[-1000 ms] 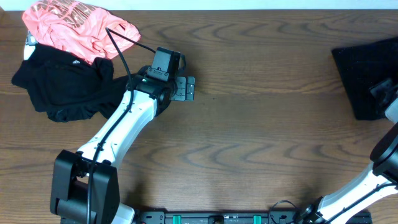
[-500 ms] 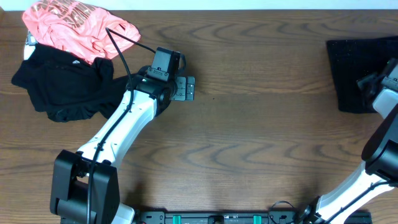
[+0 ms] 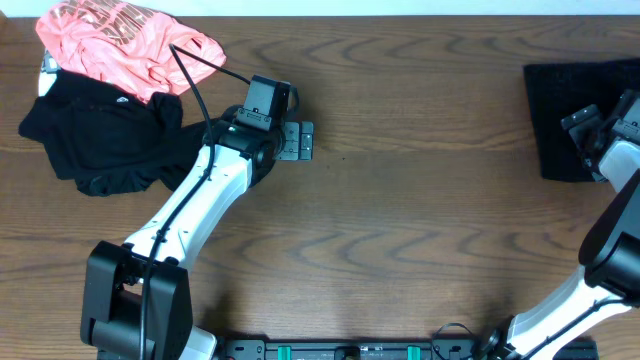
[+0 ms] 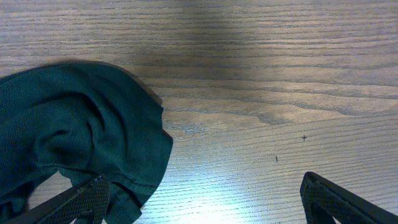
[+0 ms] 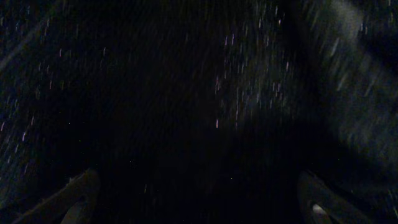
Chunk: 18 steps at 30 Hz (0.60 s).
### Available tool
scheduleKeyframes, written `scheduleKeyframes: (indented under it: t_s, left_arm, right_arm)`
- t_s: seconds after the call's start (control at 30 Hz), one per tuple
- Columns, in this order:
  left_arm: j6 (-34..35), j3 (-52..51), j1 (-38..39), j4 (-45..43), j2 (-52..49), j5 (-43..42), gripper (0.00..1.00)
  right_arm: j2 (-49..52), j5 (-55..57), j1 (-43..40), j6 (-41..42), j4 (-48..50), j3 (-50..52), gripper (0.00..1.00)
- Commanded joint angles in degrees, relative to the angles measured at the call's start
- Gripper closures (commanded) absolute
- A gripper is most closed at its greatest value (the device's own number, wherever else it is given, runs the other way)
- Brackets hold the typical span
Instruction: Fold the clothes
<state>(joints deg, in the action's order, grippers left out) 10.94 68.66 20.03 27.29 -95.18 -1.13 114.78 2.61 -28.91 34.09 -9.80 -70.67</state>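
The large speckled black garment lies flat at the table's right edge. My right gripper is above it, open. In the right wrist view its fabric fills the frame, and the right gripper has its jaws wide apart with nothing between them. A smoother black garment lies crumpled at the far left, with the coral-pink printed one behind it. My left gripper is open over bare wood, right of that pile. In the left wrist view the left gripper is empty, with the dark garment's edge at its left finger.
The wooden table runs between the two piles. My left arm lies diagonally from the front left. A black cable arcs over the pink garment's edge. The arm bases sit at the front edge.
My right gripper has moved left and farther over the speckled black garment, whose left edge shifted slightly left and squared up. The left arm has not moved.
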Motion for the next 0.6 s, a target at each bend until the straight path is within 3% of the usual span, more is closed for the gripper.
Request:
scheduleKeyframes:
  t_s: [0.0, 0.23, 0.43, 0.57]
  left_arm:
    - [0.76, 0.02, 0.20, 0.00, -0.35, 0.09, 0.02]
    - [0.76, 0.02, 0.17, -0.02, -0.35, 0.09, 0.02]
    - [0.76, 0.02, 0.17, 0.00, -0.35, 0.09, 0.02]
    - [0.76, 0.02, 0.17, 0.00, -0.35, 0.09, 0.02]
  right_arm:
    - [-4.33, -6.45, 1.88, -1.55, -2.54, 1.68, 0.01]
    - [-21.88, -8.87, 1.99, -9.44, -4.76, 0.94, 0.01]
    - [-36.89, -22.91, 1.99, -19.89, -5.77, 0.94, 0.01]
    - [-45.75, -25.16, 1.97, -23.23, -10.84, 0.94, 0.01]
